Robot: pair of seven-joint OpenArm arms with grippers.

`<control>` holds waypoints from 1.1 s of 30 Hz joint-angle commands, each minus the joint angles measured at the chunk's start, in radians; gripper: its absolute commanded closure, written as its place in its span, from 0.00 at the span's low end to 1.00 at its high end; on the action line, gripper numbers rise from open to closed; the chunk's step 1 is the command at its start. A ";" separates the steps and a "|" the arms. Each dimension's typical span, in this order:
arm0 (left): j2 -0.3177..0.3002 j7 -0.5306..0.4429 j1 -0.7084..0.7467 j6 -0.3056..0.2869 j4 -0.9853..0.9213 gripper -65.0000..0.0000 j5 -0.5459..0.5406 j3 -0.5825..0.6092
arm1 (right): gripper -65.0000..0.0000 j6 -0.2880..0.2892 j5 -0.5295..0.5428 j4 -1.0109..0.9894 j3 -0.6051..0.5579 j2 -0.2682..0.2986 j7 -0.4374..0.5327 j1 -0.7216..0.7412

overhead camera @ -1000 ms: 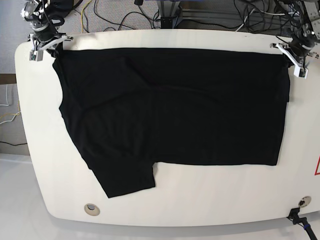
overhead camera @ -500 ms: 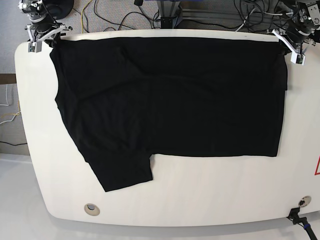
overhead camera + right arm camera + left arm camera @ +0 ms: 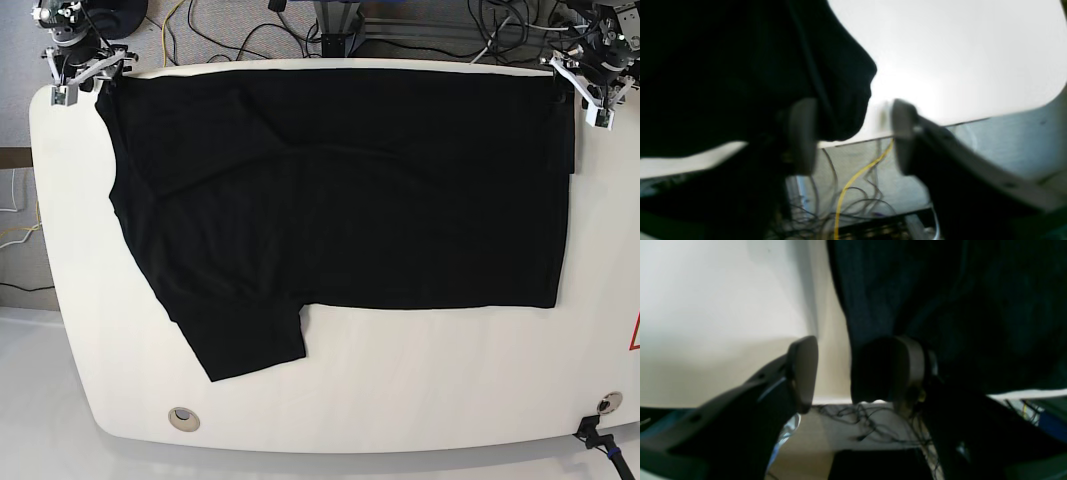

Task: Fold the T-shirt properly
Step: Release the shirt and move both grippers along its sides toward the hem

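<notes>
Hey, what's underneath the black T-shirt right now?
The white table shows around the T-shirt on the left, right and near sides. Whatever lies beneath the cloth itself is covered.

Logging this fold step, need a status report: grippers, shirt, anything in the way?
Left gripper and right gripper open at far corners. T-shirt flat on the table, plain side up. Nothing blocking.

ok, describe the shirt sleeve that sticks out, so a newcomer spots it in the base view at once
Start at the white table: the black T-shirt covers most of its far half. Follow the shirt's near edge toward the base view's left; the sleeve is the flap jutting toward the camera. It alone breaks the straight near edge.
</notes>
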 commanded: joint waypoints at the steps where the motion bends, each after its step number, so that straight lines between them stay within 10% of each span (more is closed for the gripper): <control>1: -0.013 0.013 0.004 -0.004 0.060 0.51 0.010 -0.011 | 0.42 0.005 0.000 0.099 0.008 0.013 0.014 -0.009; 11: -0.082 0.142 -0.269 -0.053 0.195 0.51 0.013 -0.008 | 0.41 0.005 -0.002 0.242 0.005 0.063 -0.077 0.103; 19: -0.083 0.134 -0.622 -0.053 -0.072 0.51 0.104 0.156 | 0.42 0.003 -0.059 0.096 -0.124 0.109 -0.156 0.434; 33: -0.103 -0.145 -1.001 -0.096 -0.673 0.51 0.205 0.280 | 0.42 0.005 -0.306 -0.542 -0.345 0.111 0.057 0.950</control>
